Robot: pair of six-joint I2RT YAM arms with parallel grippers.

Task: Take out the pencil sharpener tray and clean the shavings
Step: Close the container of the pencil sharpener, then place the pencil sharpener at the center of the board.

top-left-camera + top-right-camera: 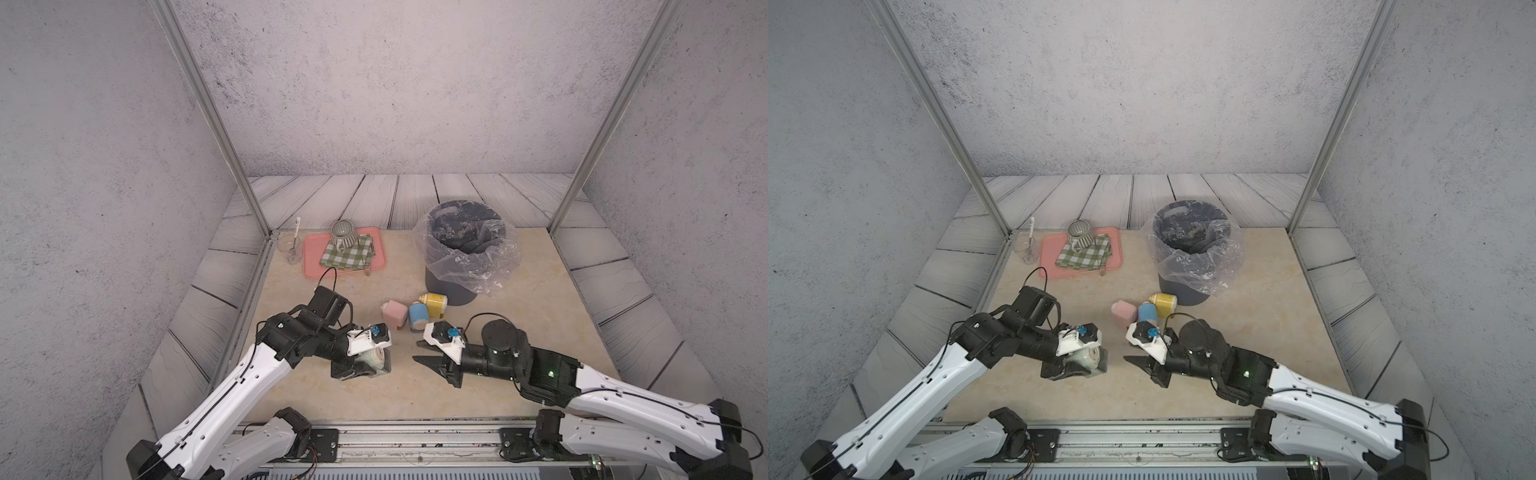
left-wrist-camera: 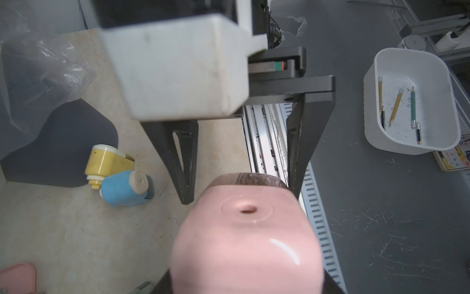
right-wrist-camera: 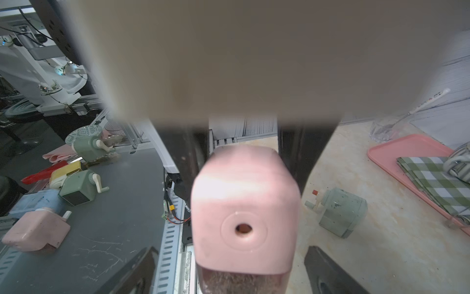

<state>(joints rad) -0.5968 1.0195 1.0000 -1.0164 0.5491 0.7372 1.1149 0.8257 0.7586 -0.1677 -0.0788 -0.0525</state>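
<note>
In the left wrist view my left gripper (image 2: pixel 248 285) is shut on a pink pencil sharpener (image 2: pixel 244 239). The sharpener's translucent tray (image 2: pixel 246 178), brown with shavings, points at the right gripper. In the right wrist view the tray (image 3: pixel 241 282) lies between the fingers (image 3: pixel 137 269) of my open right gripper (image 3: pixel 231 248), with a gap on each side. In both top views the left gripper (image 1: pixel 374 368) (image 1: pixel 1088 365) grips a pale body. The right gripper (image 1: pixel 416 350) (image 1: pixel 1133 359) faces it a short way off. There a pink sharpener (image 1: pixel 394 313) stands on the table.
A dark bin (image 1: pixel 461 257) lined with clear plastic stands at the back right. Blue (image 1: pixel 417 316) and yellow (image 1: pixel 434 303) sharpeners lie in front of it. A pink platter (image 1: pixel 311 266) carries a checked cloth and mug. A pale green sharpener (image 3: pixel 340 211) lies on the table.
</note>
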